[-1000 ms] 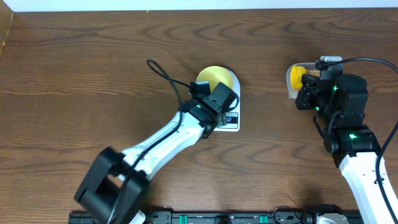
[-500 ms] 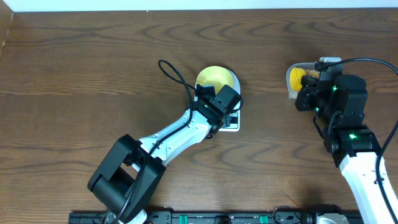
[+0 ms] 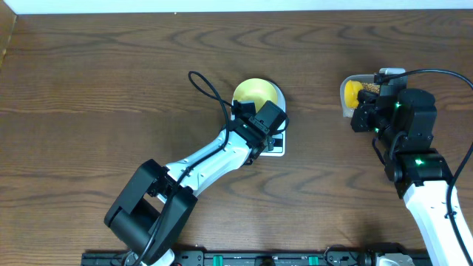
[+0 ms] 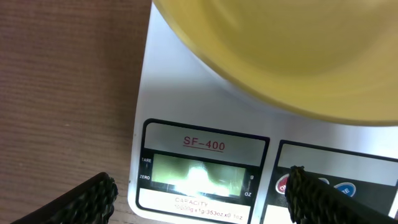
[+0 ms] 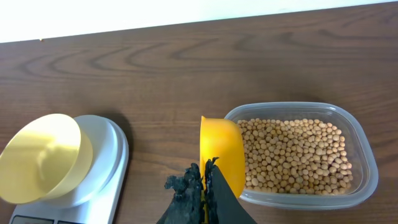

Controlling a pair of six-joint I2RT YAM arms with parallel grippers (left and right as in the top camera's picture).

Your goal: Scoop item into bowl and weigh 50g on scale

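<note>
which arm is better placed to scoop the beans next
Right. The right end effector is shut on the yellow scoop at the beans; the left end effector hangs open over the scale.

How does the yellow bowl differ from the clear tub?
The bowl is round and pale yellow; the tub is a clear rounded rectangle. The bowl is empty; the tub holds beans. The bowl sits on the scale; the tub on the table. Both are open-topped.

Pale-yellow bowl (image 5: 43, 157), white scale (image 4: 205, 130), tan beans (image 5: 292, 155), dark woodgrain table (image 3: 96, 81)
</note>
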